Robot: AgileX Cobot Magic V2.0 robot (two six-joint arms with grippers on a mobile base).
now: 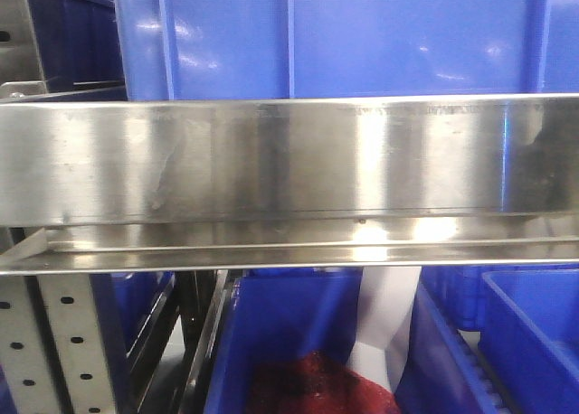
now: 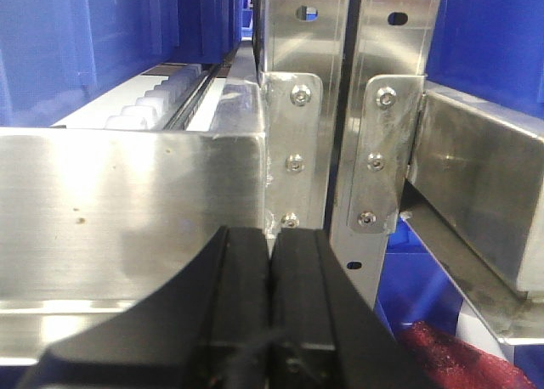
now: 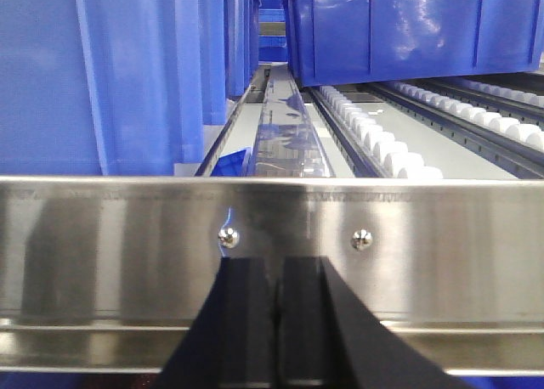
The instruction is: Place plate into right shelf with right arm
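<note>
Two grippers pressed together, empty | right gripper faces right shelf rail; rollers beyond | plate unseen; direction unknown

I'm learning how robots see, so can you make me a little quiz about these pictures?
1. True or false: the right gripper is holding a white plate.
2. What colour are the big bins on the shelf? A) red B) blue C) green
3. Fill in: the left gripper is in front of a shiny ____ rail.

Key:
1. False. Its fingers are shut together with nothing between them, and no plate shows in any view.
2. B.
3. Metal.
</note>
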